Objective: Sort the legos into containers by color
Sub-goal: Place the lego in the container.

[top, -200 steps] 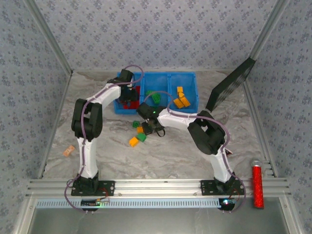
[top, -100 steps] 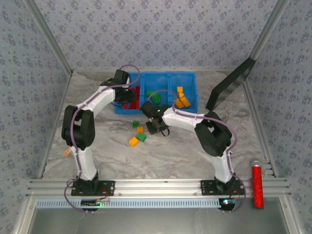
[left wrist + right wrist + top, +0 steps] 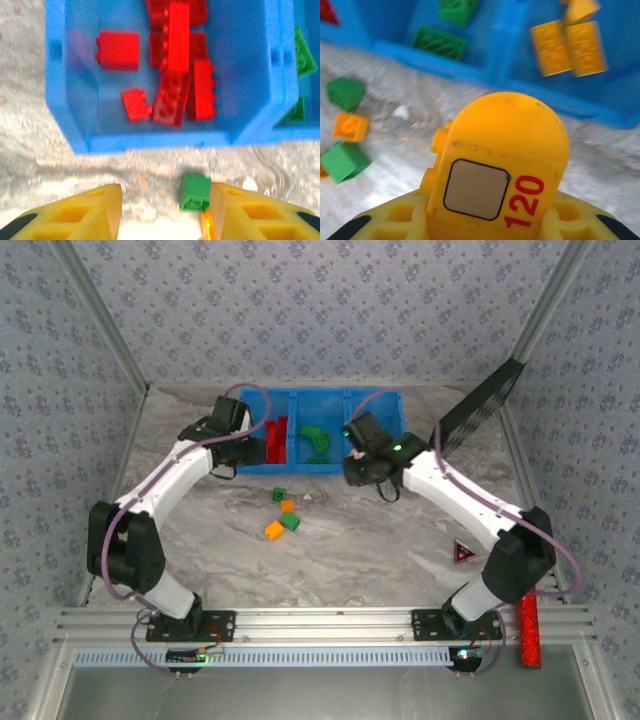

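Four small studded plastic bricks (image 3: 291, 522), two green and two yellow-orange, lie loose on the pale marbled tabletop (image 3: 380, 550), at six o'clock from the bright blue rectangular plastic tray (image 3: 300, 468) in the overhead view. A second ago my right gripper (image 3: 360, 468) was down among them. Now it has swung up to one o'clock of the cluster and hangs at the near wall of the tray's right compartment (image 3: 620, 35), jaws clamped on a yellow-orange round-topped plastic brick (image 3: 500, 140) marked 120. Other yellow-orange pieces already lie in that compartment, at one o'clock in my right wrist view. I judge the load is headed for the correct place and only needs carrying over the wall and letting go.

My left gripper (image 3: 165, 195) has drawn back from over the left compartment (image 3: 75, 85), where the red bricks (image 3: 177, 75) lie in a heap. Its jaws have been widening, and they stand apart with nothing between them. A green brick (image 3: 195, 192) sits on the table just inside the finger at three o'clock in my left wrist view, at six o'clock from the tray's near wall, not pinched. I take the red drop as done. This green one looks like my left side's next pick, bound for the middle compartment (image 3: 325, 412), where green pieces lie.
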Action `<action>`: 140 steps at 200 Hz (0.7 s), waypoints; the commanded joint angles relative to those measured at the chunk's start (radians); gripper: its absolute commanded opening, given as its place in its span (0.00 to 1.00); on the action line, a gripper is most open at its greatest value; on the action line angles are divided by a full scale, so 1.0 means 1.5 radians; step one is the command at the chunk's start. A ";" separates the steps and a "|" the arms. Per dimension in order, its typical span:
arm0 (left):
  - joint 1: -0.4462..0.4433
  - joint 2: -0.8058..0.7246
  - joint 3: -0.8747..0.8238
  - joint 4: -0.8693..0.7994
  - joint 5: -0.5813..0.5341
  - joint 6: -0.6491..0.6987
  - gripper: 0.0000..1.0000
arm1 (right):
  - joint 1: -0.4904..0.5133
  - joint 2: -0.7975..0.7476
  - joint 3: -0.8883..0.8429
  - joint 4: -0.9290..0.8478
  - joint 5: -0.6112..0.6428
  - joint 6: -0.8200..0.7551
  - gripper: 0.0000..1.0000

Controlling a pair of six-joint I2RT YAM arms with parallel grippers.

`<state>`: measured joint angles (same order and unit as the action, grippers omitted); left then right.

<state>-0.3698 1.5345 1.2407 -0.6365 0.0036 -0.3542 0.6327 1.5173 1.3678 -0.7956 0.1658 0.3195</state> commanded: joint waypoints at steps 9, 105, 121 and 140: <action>-0.047 -0.061 -0.078 -0.068 0.034 0.035 0.53 | -0.090 -0.007 -0.026 0.026 0.004 -0.038 0.24; -0.116 -0.206 -0.234 -0.113 0.066 0.084 0.59 | -0.180 0.210 0.106 0.099 -0.059 -0.092 0.23; -0.116 -0.204 -0.238 -0.103 0.063 0.067 0.59 | -0.180 0.240 0.129 0.101 -0.063 -0.093 0.23; -0.118 -0.186 -0.230 -0.089 0.061 0.026 0.60 | -0.178 0.274 0.160 0.097 -0.064 -0.095 0.23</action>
<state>-0.5419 1.2396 0.8906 -0.7856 0.0864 -0.2588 0.3660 1.8805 1.5356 -0.6544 0.0841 0.1970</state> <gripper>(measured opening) 0.595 0.370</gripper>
